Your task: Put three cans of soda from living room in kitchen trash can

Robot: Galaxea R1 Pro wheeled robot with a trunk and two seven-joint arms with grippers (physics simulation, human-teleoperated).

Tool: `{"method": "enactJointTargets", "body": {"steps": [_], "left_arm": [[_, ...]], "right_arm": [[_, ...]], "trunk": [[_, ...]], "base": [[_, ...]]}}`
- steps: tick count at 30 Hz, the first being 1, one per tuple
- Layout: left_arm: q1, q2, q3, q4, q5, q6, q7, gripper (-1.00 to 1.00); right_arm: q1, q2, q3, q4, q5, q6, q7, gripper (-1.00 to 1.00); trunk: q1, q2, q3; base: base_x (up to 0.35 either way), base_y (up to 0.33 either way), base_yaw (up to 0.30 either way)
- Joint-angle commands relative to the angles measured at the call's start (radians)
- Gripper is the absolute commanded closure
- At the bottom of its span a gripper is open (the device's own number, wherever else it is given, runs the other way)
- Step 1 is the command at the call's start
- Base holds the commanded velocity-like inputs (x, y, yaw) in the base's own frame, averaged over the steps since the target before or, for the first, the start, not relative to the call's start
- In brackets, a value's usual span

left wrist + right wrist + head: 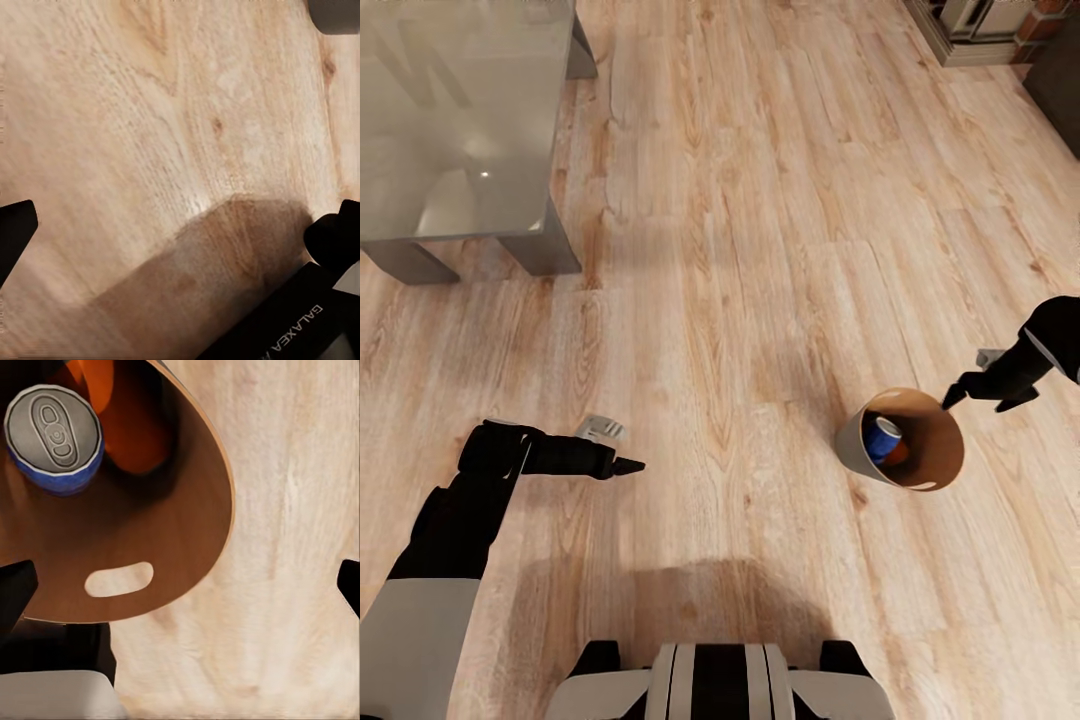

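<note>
The tash can [935, 445] stands on the wooden floor, brown inside and pale grey outside. A blue can of soda [882, 437] rests in it, silvery end up, with orange can [901, 456] beside it. The right wrist view looks into the tash can [172, 510] at the blue can [54, 431], orange can body [127, 424] and the oval handle cut-out [118, 579]; how many orange cans there are I cannot tell. My right gripper [978, 398] hangs open just past the rim, holding nothing. My left gripper [625, 465] is open over bare floor [150, 135].
A glass-topped coffee table [460, 120] on grey legs stands at the far left. A red brick fireplace corner [1045, 25] and a dark cabinet edge [1060, 90] sit at the far right. Open wooden floor [760, 250] lies between them.
</note>
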Motion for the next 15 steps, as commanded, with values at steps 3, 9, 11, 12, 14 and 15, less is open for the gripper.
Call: {"method": "enactJointTargets", "body": {"steps": [3, 9, 11, 12, 14, 15], "left_arm": [[0.0, 0.0, 0.002, 0.0, 0.0, 0.0, 0.019, -1.0], [0.0, 0.0, 0.003, 0.002, 0.006, -0.001, 0.072, -1.0], [0.0, 0.0, 0.003, 0.004, 0.007, -0.001, 0.083, -1.0], [0.0, 0.0, 0.003, 0.006, 0.007, -0.002, 0.087, -1.0], [0.0, 0.0, 0.003, 0.01, 0.008, -0.002, 0.093, -1.0], [0.0, 0.0, 0.003, 0.012, 0.008, -0.002, 0.095, -1.0]], "right_arm": [[0.001, 0.0, 0.028, 0.008, 0.0, 0.0, 0.001, -1.0], [0.004, 0.001, 0.054, 0.023, 0.001, 0.0, 0.001, -1.0], [0.01, 0.002, 0.06, 0.025, 0.002, 0.0, 0.001, -1.0], [0.014, 0.002, 0.065, 0.026, 0.002, 0.0, 0.001, -1.0], [0.026, 0.003, 0.076, 0.026, 0.002, 0.0, 0.001, -1.0], [0.033, 0.003, 0.084, 0.026, 0.002, 0.0, 0.001, -1.0]], "trunk": [[-0.012, 0.021, 0.009], [-0.035, 0.063, 0.028], [-0.042, 0.077, 0.035], [-0.046, 0.084, 0.038], [-0.054, 0.098, 0.044], [-0.058, 0.105, 0.047]], "base": [[0.0, 0.0, 0.0], [0.0, 0.0, 0.0], [0.0, 0.0, 0.0], [0.0, 0.0, 0.0], [0.0, 0.0, 0.0], [0.0, 0.0, 0.0]]}}
